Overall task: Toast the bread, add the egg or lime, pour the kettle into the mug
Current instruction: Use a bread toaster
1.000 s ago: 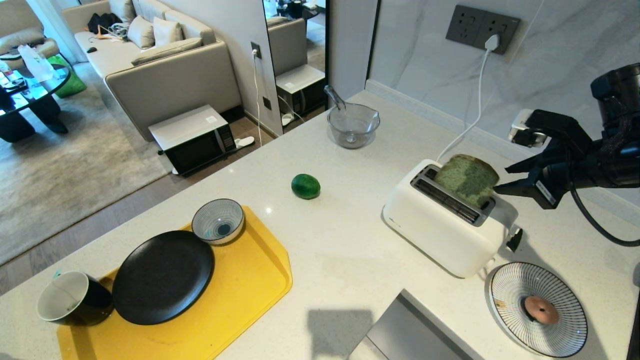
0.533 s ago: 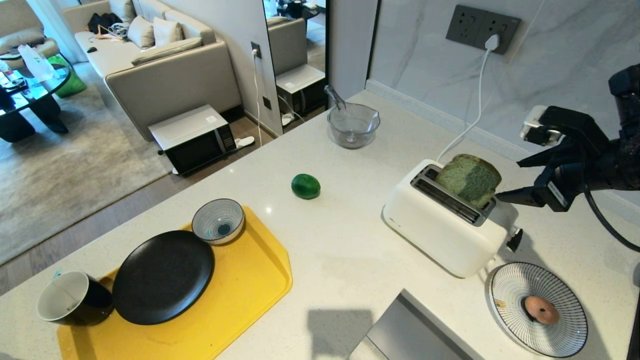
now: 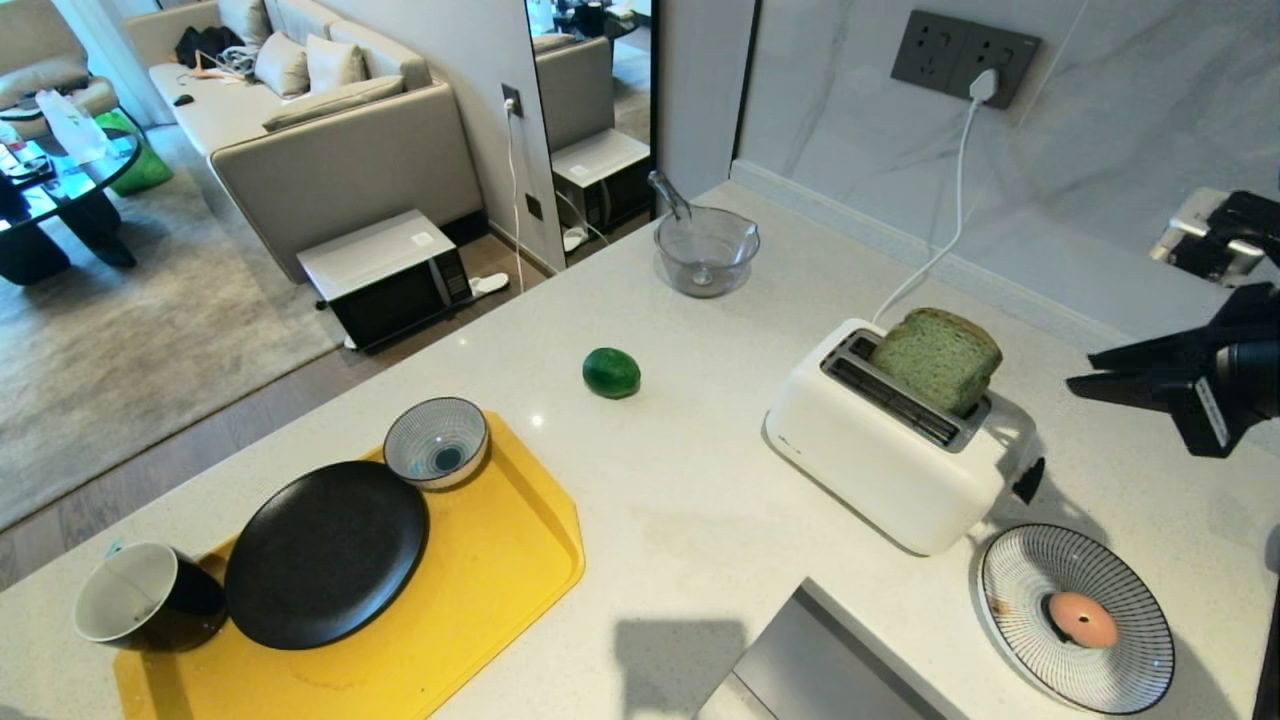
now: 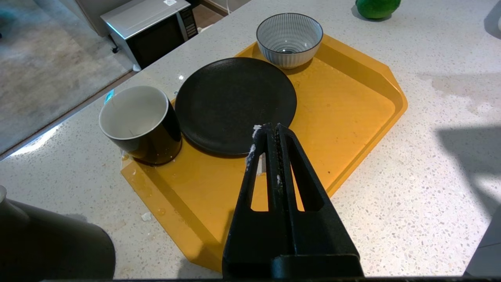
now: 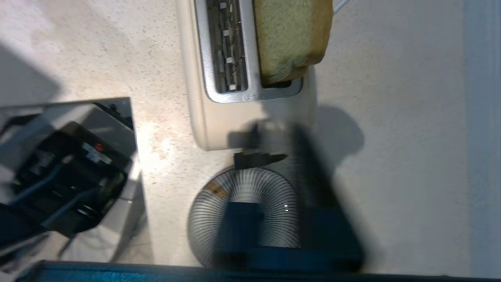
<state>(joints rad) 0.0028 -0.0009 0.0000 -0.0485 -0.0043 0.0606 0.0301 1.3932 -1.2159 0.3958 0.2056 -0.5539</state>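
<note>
The bread [image 3: 936, 358] stands half-sunk in the white toaster's [image 3: 880, 455] far slot. The right gripper [image 3: 1085, 370], at its three o'clock, is well clear and holds nothing, prongs close together. The left gripper [image 4: 269, 131] hangs pressed shut over the yellow tray [image 4: 364, 98].

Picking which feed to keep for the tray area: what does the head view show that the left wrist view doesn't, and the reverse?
Only the head view shows the toaster with the bread standing in a slot, the egg and the right end effector. Only the left wrist view shows the left end effector, shut above the tray. Both show the mug, black plate, striped bowl and lime.
</note>
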